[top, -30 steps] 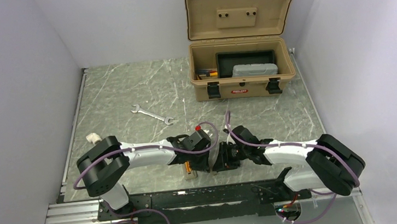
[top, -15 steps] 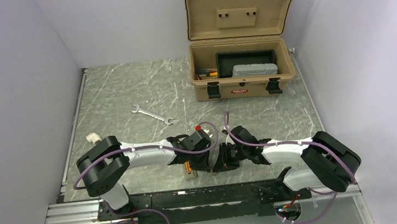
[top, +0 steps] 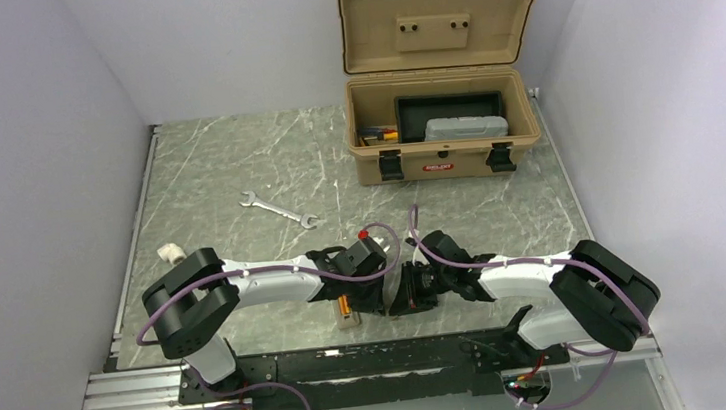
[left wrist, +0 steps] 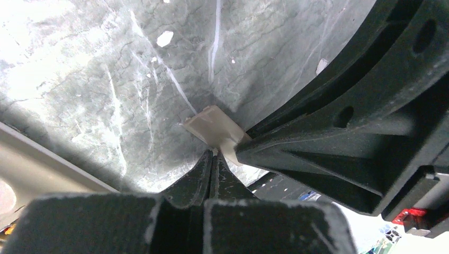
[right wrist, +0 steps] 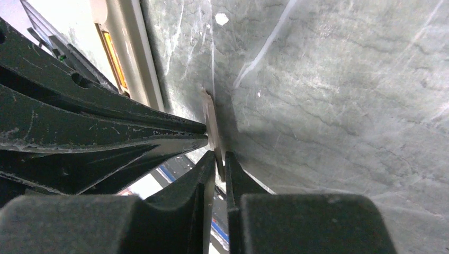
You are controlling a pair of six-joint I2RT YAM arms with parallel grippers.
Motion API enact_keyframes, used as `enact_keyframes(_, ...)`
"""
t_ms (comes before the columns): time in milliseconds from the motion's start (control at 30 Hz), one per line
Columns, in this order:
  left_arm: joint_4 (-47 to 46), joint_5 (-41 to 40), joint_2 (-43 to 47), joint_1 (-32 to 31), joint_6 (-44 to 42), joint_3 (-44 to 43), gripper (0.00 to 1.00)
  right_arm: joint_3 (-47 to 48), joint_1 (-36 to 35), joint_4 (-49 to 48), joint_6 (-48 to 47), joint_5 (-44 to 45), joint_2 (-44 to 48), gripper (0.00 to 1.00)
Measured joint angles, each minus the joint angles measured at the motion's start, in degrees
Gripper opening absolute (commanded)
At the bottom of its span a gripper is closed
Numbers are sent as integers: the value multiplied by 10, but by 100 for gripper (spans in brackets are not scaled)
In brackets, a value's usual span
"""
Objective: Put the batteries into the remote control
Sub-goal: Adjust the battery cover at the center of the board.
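A grey-green marbled table [top: 235, 167] sits between plain white walls. At its near edge the two arms meet tip to tip, just beside the remote control [top: 346, 312], which lies back-up on the surface. An orange strip shows in its bay in the right wrist view, and I take this for the batteries [right wrist: 114, 55], though whether both are seated I cannot tell.

The left gripper [left wrist: 212, 156] has its jaws pressed together, its empty tips resting against the face of a thin cream plate [left wrist: 212, 127]. The right gripper [right wrist: 219, 159] stands narrow, its fingers on either side of the same plate seen edge-on. The plate looks like the bay's cover, so the step in hand seems to be adjusting it in the right gripper against the left's shut tips before closing up. The next move calls for the right gripper to hold it cleanly; the plate is slim and could twist or drop.

At the far side a tan toolbox [top: 450, 161] stands with its lid up; inside are a black tray [top: 450, 106], a grey case [top: 467, 128] and some small coloured items [top: 375, 133] at the left end, too small to name. A silver wrench [top: 279, 209] lies well apart on the table.
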State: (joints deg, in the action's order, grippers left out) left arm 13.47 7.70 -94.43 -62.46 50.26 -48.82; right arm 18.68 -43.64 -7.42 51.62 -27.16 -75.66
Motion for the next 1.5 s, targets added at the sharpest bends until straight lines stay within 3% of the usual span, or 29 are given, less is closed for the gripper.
enact_keyframes(167,0,0,0,0,0,0,0,0,0,-2,0,-2,0,3)
enact_keyframes(433,18,-11,17,10,0,2,0,1,0,14,0,25,26,0)
enact_keyframes(700,74,-52,152,49,-16,6,0,26,5,21,-15,35,0,0)
enact_keyframes(967,111,-64,228,87,-18,7,0,80,12,13,-44,21,-69,1)
enact_keyframes(1100,117,-66,247,99,-18,18,0,99,18,9,-59,4,-96,5)
enact_keyframes(1300,125,-66,253,106,-17,39,0,107,26,17,-80,-1,-106,27)
enact_keyframes(1500,130,-66,253,113,-17,50,0,109,30,34,-93,15,-86,39)
